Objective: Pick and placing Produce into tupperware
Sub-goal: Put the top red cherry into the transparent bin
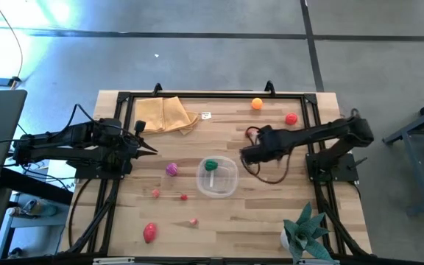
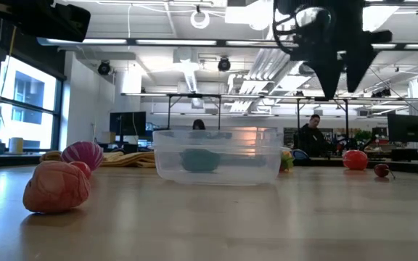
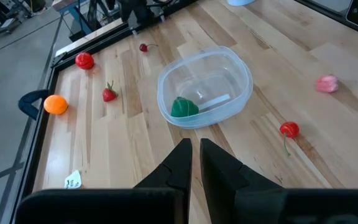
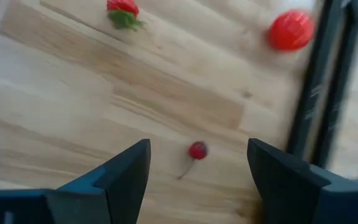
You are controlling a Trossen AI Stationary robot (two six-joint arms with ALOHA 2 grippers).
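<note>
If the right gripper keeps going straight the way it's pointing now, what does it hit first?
Probably the small red cherry: the right wrist view shows it on the bare wood between the open right gripper's fingers. A strawberry and a red tomato lie farther on. Depth is uncertain.

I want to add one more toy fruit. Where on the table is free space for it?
Bare wood lies between the tupperware and the potted plant, and between the tan cloth and the orange fruit. It is crowded left of the tub, around the magenta fruit and small red pieces.
</note>
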